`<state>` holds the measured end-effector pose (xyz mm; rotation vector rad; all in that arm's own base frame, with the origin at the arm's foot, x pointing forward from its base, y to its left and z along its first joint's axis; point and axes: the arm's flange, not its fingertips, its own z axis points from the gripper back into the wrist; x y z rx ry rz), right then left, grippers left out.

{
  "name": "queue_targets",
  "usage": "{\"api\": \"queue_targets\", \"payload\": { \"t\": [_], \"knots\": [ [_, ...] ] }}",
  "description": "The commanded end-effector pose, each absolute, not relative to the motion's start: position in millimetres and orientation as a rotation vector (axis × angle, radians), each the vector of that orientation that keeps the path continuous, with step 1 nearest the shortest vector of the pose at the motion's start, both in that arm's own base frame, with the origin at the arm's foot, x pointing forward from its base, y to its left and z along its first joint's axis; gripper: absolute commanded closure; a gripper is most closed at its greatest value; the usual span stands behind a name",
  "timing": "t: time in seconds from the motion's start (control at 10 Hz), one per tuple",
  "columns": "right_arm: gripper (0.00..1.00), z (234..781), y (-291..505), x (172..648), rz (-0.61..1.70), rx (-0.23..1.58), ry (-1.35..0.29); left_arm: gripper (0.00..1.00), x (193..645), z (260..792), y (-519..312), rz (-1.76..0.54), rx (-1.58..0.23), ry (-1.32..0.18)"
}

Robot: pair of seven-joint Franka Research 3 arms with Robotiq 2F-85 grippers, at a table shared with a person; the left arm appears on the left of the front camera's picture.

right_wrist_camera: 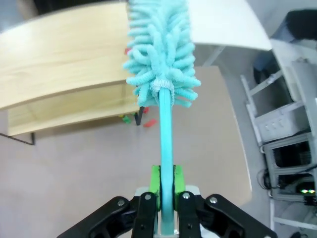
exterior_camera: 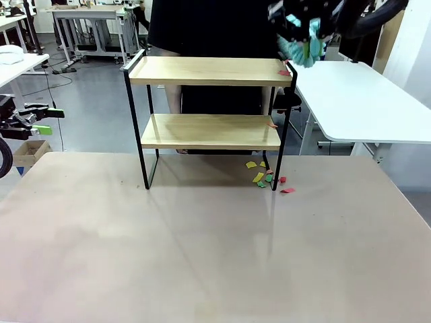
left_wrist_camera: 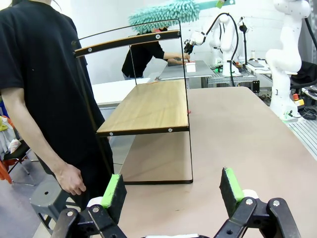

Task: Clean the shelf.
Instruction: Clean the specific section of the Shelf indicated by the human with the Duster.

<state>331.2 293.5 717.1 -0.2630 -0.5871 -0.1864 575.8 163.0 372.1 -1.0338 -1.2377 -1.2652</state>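
Shelf [exterior_camera: 210, 70], upper centre: your right gripper [right_wrist_camera: 167, 178], clamped on the duster [right_wrist_camera: 161, 59], seemingly mid-sweep; next, brush off the red scraps [exterior_camera: 284, 72].

Front camera faces the shelf [exterior_camera: 209, 70] head-on; left wrist views it end-on; right wrist, from above.

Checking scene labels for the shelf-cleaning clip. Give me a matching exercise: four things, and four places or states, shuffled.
Things:
1. duster
2. left gripper
3. paper scraps
4. person

Places or states:
A. on the table by the right foot of the shelf
B. open, holding nothing
C. standing at the shelf's far side
D. clamped in the right gripper

Pairs: 1-D, 2-B, 3-A, 4-C
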Motion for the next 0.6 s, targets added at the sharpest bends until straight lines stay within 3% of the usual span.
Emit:
{"api": "queue_targets", "payload": {
  "t": [0.0,0.5],
  "knots": [
    [0.86,733.9,284.2,321.7,-0.127,-0.145,-0.644,0.0,573.2,374.7,162.5,-1.282,-1.03,-1.235],
    [0.86,760.1,252.8,292.7,0.061,0.23,-0.668,0.0,573.2,374.7,162.5,-1.282,-1.03,-1.235]
  ]
}}
